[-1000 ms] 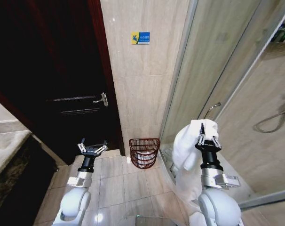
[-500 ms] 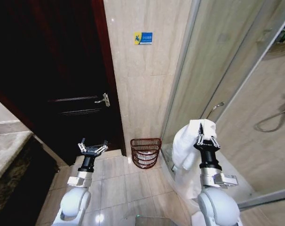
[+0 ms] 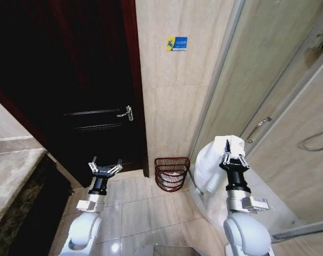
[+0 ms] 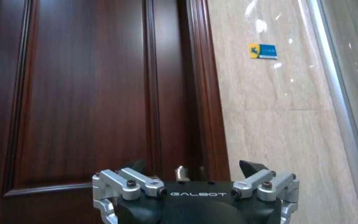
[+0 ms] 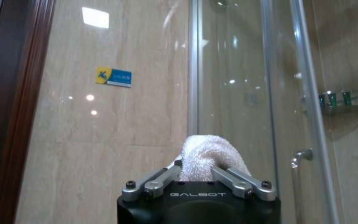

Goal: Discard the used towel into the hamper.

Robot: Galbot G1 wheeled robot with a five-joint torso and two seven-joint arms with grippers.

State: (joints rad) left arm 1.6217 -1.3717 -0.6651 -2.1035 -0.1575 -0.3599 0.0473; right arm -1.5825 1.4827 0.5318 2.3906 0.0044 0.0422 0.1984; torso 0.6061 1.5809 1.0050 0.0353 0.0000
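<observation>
The right gripper [image 3: 234, 159] pinched a white towel [image 3: 210, 168], raised upright beside the glass shower door [image 3: 268, 96]. The left gripper [image 3: 104, 167] stood spread and empty before the dark wooden door [image 3: 81, 96]. The hamper [image 3: 172, 173] sat on the tiled floor [image 3: 145, 208] against the wall, between both arms.

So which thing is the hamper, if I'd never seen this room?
Find the dark wooden door and the beige tiled wall beside it. On the floor at the foot of that wall stands the hamper, the only reddish-brown open-weave basket, rim wider than base.
</observation>
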